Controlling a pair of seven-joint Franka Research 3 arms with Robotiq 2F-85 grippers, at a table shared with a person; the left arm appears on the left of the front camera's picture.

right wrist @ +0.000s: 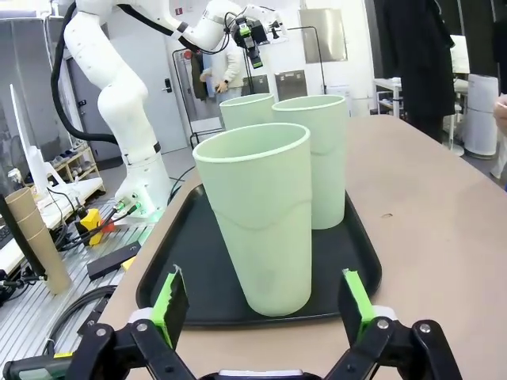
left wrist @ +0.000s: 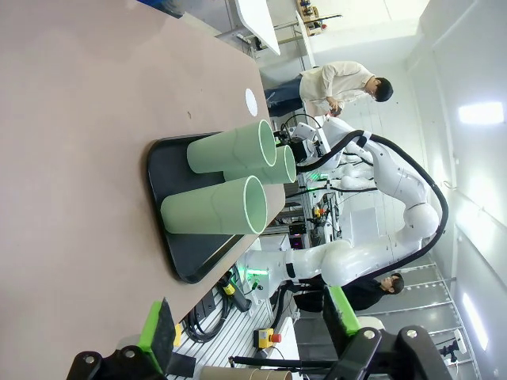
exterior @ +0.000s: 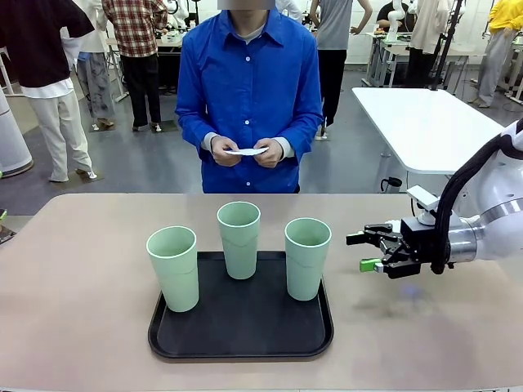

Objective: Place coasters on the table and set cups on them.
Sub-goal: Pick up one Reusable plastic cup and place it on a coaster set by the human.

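While 2 grippers (left wrist: pixel 249 321) (exterior: pixel 362 251) gape empty, 3 cups (exterior: pixel 173 269) (exterior: pixel 239 241) (exterior: pixel 307 260) stand on 1 tray (exterior: pixel 245 322).

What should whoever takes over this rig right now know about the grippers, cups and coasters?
Left gripper: open, empty, held away from the cups.
Right gripper: open, empty, just right of the black tray.
Cups: all three upright on the tray, on the table.
Coasters: one on the table, the rest in the person's hands at the far side.
Done: no cup on a coaster yet.
Left: lay coasters, set a cup on each.
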